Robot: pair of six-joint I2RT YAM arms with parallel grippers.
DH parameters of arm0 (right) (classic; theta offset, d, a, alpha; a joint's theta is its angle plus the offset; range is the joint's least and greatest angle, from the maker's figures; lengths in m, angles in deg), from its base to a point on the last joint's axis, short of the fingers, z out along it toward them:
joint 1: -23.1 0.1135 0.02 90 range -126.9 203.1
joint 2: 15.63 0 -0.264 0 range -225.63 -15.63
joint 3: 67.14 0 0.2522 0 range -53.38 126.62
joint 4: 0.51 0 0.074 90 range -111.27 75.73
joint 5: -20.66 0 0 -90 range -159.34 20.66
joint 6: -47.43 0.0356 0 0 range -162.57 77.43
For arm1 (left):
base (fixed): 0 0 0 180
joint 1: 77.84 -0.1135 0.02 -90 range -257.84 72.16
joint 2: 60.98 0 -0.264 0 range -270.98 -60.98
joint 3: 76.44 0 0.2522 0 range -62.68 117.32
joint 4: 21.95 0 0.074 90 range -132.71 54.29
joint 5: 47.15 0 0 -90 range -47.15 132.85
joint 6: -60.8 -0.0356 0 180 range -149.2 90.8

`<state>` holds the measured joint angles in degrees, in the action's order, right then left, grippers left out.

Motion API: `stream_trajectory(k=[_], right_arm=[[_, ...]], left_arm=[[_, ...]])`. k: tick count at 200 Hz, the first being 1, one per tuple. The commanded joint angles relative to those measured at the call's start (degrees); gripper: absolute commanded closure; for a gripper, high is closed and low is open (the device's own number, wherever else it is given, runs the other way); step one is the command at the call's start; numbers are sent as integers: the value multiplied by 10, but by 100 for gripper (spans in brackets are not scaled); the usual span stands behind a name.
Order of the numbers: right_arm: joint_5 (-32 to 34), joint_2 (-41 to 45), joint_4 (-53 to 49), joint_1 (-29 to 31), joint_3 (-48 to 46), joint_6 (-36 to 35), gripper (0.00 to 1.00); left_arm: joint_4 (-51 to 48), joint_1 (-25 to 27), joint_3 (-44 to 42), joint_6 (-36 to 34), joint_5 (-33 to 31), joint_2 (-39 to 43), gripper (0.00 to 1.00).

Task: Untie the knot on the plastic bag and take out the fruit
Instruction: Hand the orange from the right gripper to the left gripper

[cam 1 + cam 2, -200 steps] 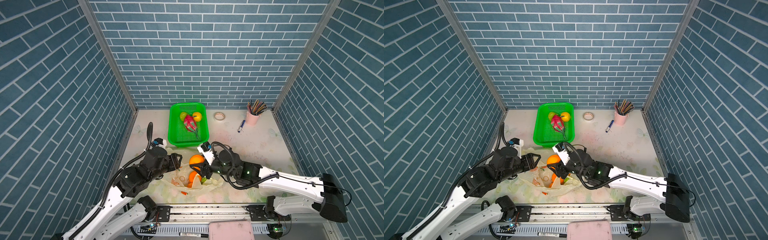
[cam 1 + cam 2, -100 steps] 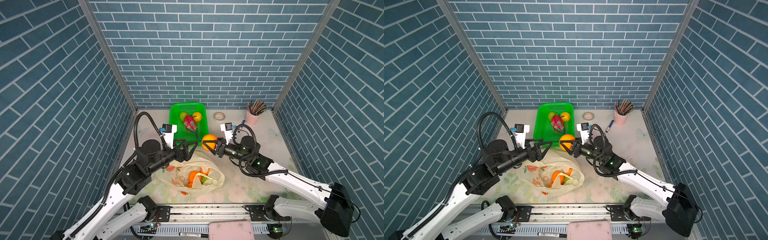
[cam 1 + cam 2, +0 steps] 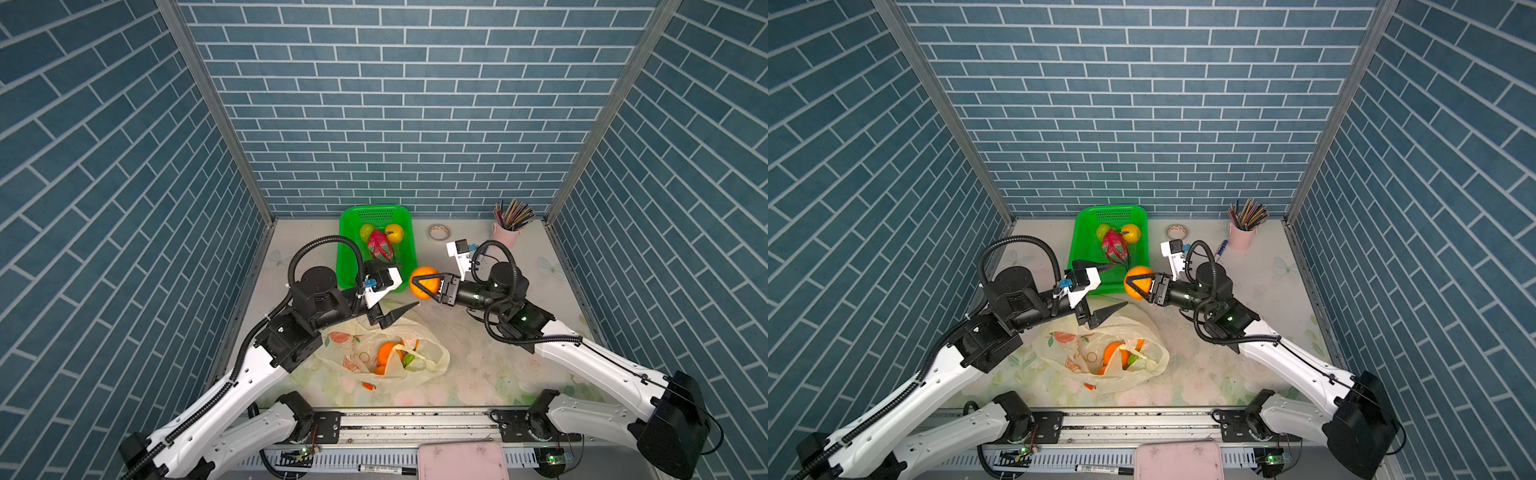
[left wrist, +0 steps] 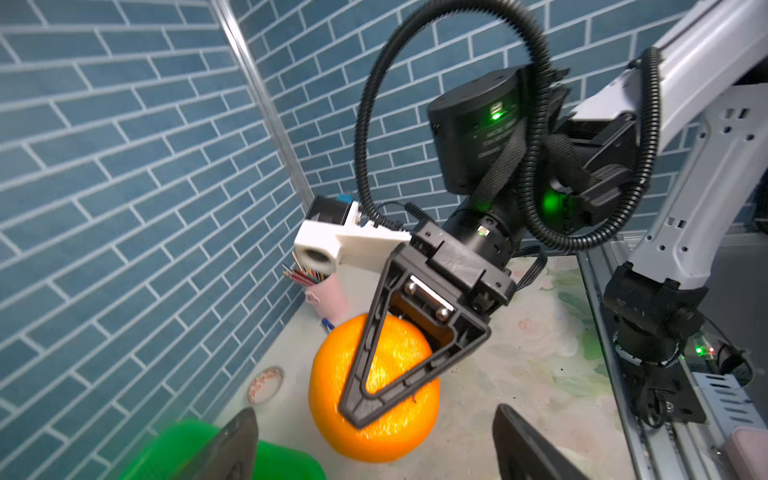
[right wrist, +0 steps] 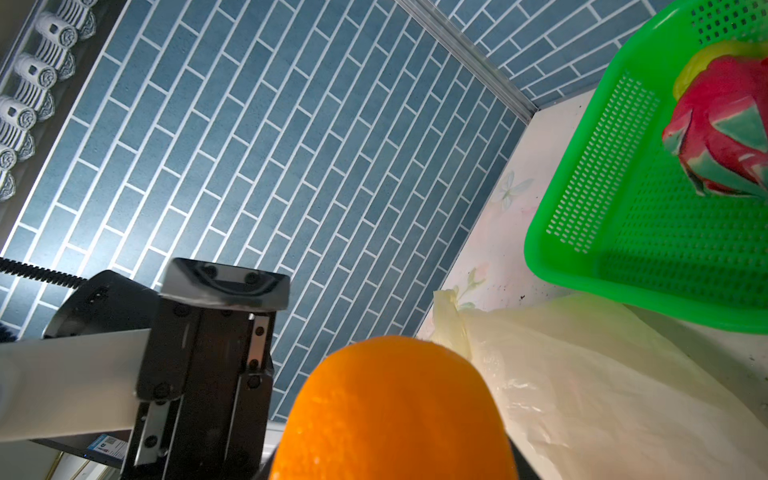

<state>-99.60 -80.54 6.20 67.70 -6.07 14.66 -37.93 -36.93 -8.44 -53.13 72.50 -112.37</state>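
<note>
My right gripper (image 3: 419,284) (image 3: 1133,283) is shut on an orange (image 3: 426,278) (image 4: 374,399) (image 5: 395,407), held in the air just off the near right corner of the green basket (image 3: 376,216) (image 5: 582,187). Facing that orange from the left, my left gripper (image 3: 399,286) (image 4: 376,436) is open wide and empty. Below both lies the pale-yellow plastic bag (image 3: 432,361) (image 3: 1054,353) (image 5: 602,395), its mouth gaping. Inside it show an orange (image 3: 388,353) and a green fruit (image 3: 409,359). The knot is out of view.
In the basket lie a dragon fruit (image 3: 380,245) (image 5: 723,124), a yellow fruit (image 3: 395,232) and a green one (image 3: 365,230). A tape roll (image 3: 438,232), a pink pencil cup (image 3: 505,235) and a blue pen (image 3: 1223,247) stand at the back right. Brick walls close three sides.
Both grippers were well above the bag. My right gripper has lifted the orange higher and carried it back toward the basket. My left gripper has opened wider and risen.
</note>
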Motion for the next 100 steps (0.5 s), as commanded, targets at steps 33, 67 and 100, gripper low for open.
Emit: stream_trajectory(k=[33, 67, 100], right_arm=[[-27, 32, -3, -1, 11, 24, 53], [-37, 34, -3, -1, 14, 23, 54], [-51, 32, 4, -1, 16, 24, 54]], left_arm=[[0, 0, 33, -172, 88, -61, 11], [-9, 1, 48, -212, 78, -92, 11], [-6, 3, 60, -231, 77, -121, 12]])
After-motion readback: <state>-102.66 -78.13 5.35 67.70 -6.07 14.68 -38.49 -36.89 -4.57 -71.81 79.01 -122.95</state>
